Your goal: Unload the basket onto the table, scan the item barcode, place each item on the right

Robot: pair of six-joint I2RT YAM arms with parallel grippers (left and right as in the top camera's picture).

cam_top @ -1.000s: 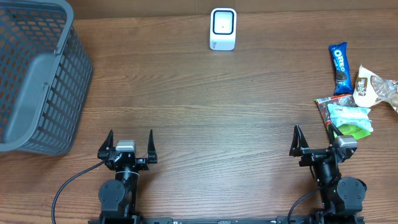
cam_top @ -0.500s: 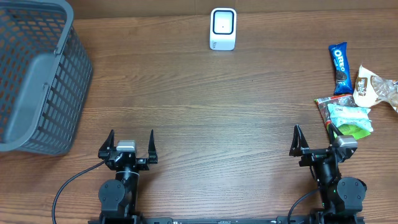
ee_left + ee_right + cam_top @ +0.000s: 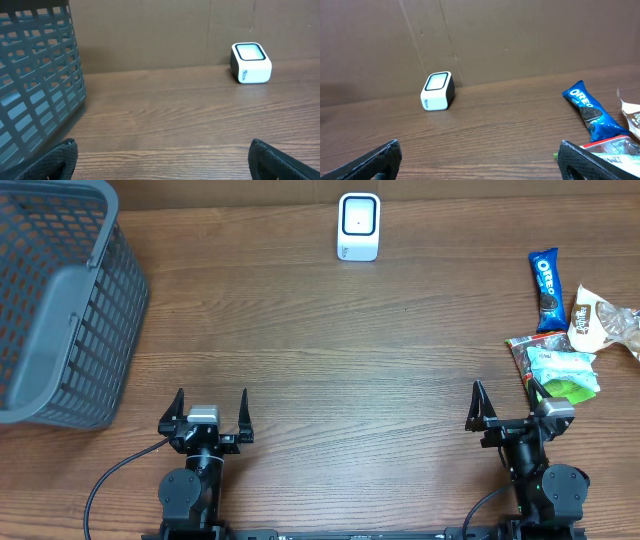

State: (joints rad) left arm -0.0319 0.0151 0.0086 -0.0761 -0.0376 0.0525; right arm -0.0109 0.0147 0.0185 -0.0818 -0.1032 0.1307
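Change: nothing differs from a second ago; arms, snacks, basket and scanner all sit where they were.
Left gripper (image 3: 210, 398): 7 o'clock, at the near edge of the wooden desk (image 3: 350, 370); fingers spread wide, holding nothing.
Right gripper (image 3: 508, 394): 5 o'clock, near edge; fingers spread wide, holding nothing, with its outer finger just beside the green-and-white packet (image 3: 564, 373).
Snacks: grouped at 3 o'clock. The green-and-white packet lies over a red-edged packet (image 3: 521, 349). A beige bag (image 3: 597, 320) is beyond them, and a blue cookie pack (image 3: 546, 288) lies farthest, just beside the bag.
Basket (image 3: 60, 310): grey mesh, 9 to 10 o'clock, handle across its top; only its own mesh shows inside.
Scanner (image 3: 358, 226): white box with a pale, dark-framed window, 12 o'clock at the far edge, well apart from the snacks and both grippers.
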